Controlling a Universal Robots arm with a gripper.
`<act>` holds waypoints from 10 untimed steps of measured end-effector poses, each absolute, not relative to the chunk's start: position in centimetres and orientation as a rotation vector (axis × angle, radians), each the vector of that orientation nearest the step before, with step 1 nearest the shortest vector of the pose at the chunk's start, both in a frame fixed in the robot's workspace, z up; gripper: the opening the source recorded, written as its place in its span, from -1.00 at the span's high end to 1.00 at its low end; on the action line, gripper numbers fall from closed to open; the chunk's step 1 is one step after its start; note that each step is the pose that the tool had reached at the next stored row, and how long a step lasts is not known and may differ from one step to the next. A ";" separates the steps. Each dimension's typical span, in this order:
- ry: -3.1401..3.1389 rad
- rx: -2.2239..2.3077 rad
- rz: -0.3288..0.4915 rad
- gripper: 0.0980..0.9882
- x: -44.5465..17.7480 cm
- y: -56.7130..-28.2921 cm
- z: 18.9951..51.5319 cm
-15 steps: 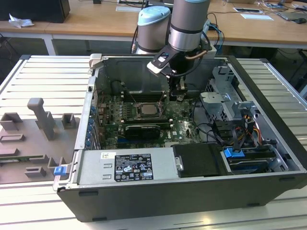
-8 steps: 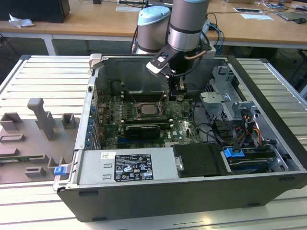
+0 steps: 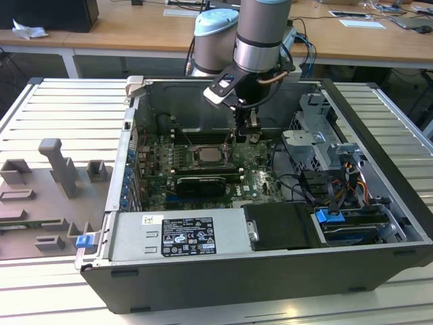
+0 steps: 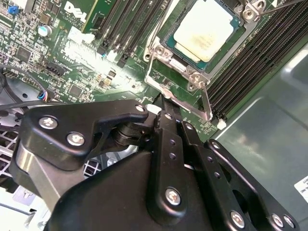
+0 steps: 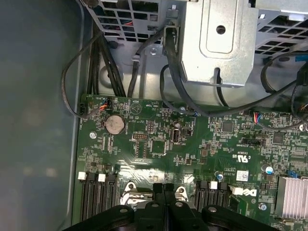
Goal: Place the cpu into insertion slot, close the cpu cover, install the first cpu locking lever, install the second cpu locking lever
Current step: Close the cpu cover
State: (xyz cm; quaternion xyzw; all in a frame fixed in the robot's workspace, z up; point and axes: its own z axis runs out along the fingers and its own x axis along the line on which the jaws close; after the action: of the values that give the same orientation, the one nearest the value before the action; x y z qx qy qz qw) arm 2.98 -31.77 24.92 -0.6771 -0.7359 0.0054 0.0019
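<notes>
- Second wrist view: the cpu [image 4: 204,29] lies flat in the insertion slot [image 4: 166,48], pale metal top facing up.
- The cpu cover [image 4: 195,77] looks lowered around the chip, its silver frame bordering the pale square.
- A thin silver locking lever [image 4: 206,98] runs along the socket's edge; whether it is latched cannot be told from this angle.
- The gripper [image 4: 163,101] has its black fingers pressed together with nothing visible between them. The tips sit just beside the socket's corner and close to the lever; contact is unclear.
- In the first wrist view the gripper [image 5: 164,187] shows the same closed seam above the green board [image 5: 159,144].
- In the exterior view the gripper [image 3: 247,135] hangs over the board, just to the exterior view's right of the cpu [image 3: 206,154].
- Long black memory slots [image 4: 250,57] flank the socket.
- A coin battery [image 5: 115,124], black cables [image 5: 178,82] and a grey drive cage [image 5: 219,43] lie farther out.
- All of this sits inside the open computer case [image 3: 284,271], with a grey fixture tray [image 3: 61,169] on the exterior view's left.
</notes>
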 end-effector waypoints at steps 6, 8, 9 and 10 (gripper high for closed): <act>-2.309 -2.124 0.017 0.98 2.6 -31.8 24.9; -2.310 -2.124 0.017 0.98 2.4 -31.8 24.9; -2.310 -2.124 0.017 0.98 2.3 -31.8 24.9; -2.310 -2.124 0.017 0.98 2.1 -31.8 24.9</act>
State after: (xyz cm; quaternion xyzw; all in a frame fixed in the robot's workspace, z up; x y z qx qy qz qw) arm 2.13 -31.77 24.89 -0.6768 -0.7362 0.0054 0.0019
